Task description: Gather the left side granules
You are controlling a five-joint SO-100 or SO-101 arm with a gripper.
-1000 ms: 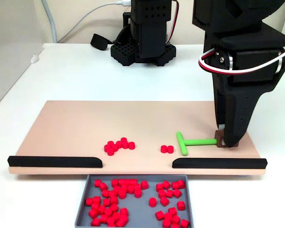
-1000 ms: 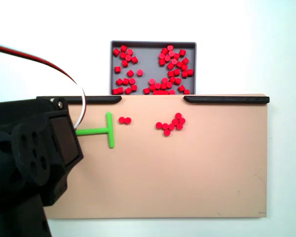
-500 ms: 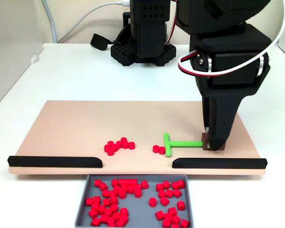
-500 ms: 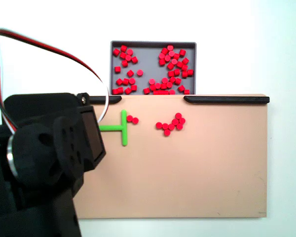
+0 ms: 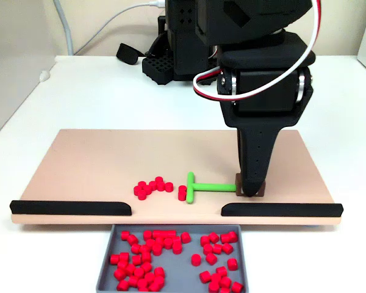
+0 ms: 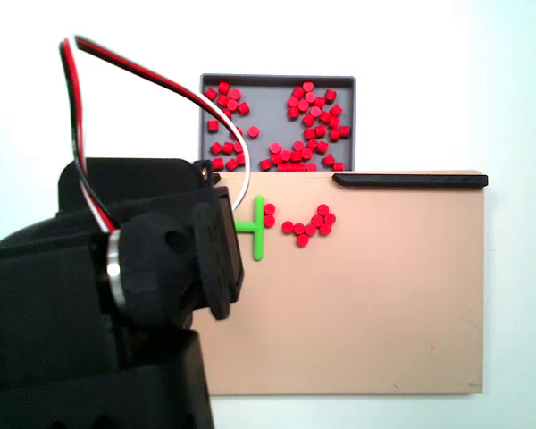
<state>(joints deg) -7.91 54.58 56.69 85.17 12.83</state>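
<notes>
Landmark: a tan board lying flat on a white table, with two black rails along one long edge, the left rail and the right rail as the front fixed view shows them.

Gripper: the black gripper points straight down near the right rail, its tip closed narrowly on a small brown block at the end of the green T-tool.

T-tool: lies flat on the board, handle running toward the gripper, crossbar facing the pellets.

Granules: the granules are a small cluster of red pellets on the board, just beside the crossbar, opposite the gap between the two rails. Two of them touch the crossbar; the others sit slightly apart from it.

Tray: a grey tray sits against the board's railed edge, at the gap, holding many more red pellets.

Arm: its black body and red, white and black wires cover one end of the board in the fixed view from above.
</notes>
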